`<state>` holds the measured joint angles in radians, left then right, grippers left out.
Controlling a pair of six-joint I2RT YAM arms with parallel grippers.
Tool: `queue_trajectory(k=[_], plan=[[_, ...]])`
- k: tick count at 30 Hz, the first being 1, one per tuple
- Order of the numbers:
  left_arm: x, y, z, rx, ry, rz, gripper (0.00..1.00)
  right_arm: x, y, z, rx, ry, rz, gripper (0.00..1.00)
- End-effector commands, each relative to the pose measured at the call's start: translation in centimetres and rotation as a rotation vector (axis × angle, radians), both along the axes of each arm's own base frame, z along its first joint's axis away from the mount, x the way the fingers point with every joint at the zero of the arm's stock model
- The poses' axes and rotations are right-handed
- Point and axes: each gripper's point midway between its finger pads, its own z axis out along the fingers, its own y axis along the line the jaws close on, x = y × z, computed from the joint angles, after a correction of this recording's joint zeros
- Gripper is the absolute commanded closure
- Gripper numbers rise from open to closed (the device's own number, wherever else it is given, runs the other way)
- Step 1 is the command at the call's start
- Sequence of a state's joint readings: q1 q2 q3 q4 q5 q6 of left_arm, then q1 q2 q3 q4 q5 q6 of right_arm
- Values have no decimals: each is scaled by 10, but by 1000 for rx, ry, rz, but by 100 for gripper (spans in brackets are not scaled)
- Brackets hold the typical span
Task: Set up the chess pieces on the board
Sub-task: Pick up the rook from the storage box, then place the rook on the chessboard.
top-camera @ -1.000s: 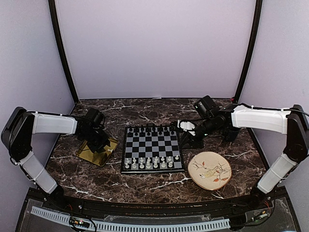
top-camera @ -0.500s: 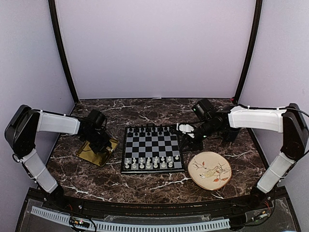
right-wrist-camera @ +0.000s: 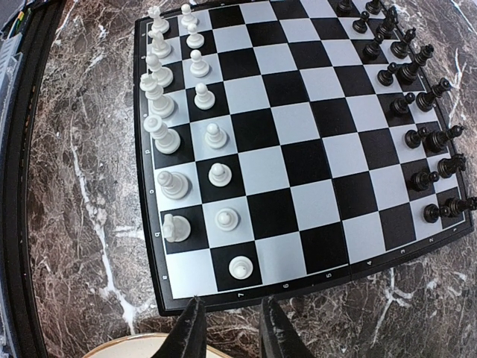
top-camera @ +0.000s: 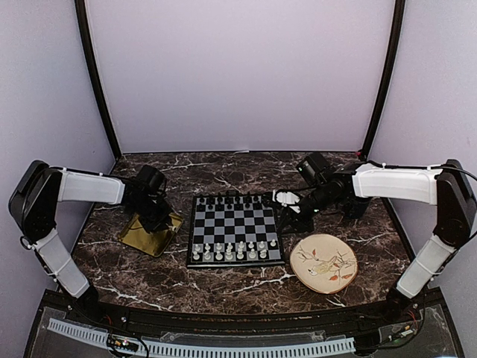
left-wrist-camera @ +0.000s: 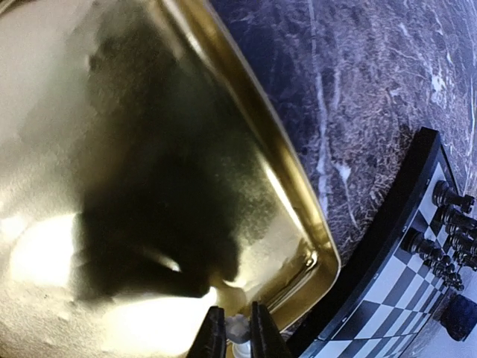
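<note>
The chessboard (top-camera: 235, 227) lies mid-table. White chessmen (top-camera: 231, 251) fill its two near rows and black ones (top-camera: 232, 200) the far rows. In the right wrist view the white pieces (right-wrist-camera: 201, 97) stand in two rows, and the light corner square nearest my fingers holds no piece. My left gripper (top-camera: 157, 223) hangs over the gold tray (top-camera: 140, 237). In the left wrist view it (left-wrist-camera: 237, 309) is shut on a small white chess piece (left-wrist-camera: 238, 330) above the tray's corner (left-wrist-camera: 313, 261). My right gripper (top-camera: 292, 218) is open and empty beside the board's right edge (right-wrist-camera: 232, 300).
A round cream plate (top-camera: 323, 262) with a leaf pattern lies right of the board; its rim (right-wrist-camera: 134, 347) shows under my right fingers. The table is dark marble (top-camera: 223, 287). The board's black border (left-wrist-camera: 387, 246) runs close beside the tray.
My left wrist has shifted slightly right over the tray. My right arm drew in a little a second ago and has stayed still since.
</note>
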<state>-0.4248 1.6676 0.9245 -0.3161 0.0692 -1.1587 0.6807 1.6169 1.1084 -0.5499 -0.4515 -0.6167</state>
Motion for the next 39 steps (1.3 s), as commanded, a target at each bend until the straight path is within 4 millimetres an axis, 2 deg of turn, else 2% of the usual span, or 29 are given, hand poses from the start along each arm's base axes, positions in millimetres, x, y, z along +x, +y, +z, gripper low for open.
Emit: queue_trajectory(k=[1,5,9,13,19,23,31,39], plan=[[11,6,28,97,-94,-123,100,0,-1,-2,-2,2,3,74],[23,-2,46,142,-219,-305,100,0,0,-3,-3,6,1,74],[28,-39,68,93,-462,-565,100,1,1,-2,-2,6,-2,74],[25,-70,91,120,-765,-713,100,2,0,-3,-5,4,-10,74],[3,-102,95,229,-1001,-896,100,2,0,-4,-5,8,-16,74],[-7,-109,95,247,-1118,-967,100,2,1,-8,-9,22,-18,74],[-15,-127,87,211,-1222,-1065,98,5,1,-19,-33,41,-28,74],[-14,-148,70,149,-1231,-1109,96,7,0,-28,-58,53,-40,75]])
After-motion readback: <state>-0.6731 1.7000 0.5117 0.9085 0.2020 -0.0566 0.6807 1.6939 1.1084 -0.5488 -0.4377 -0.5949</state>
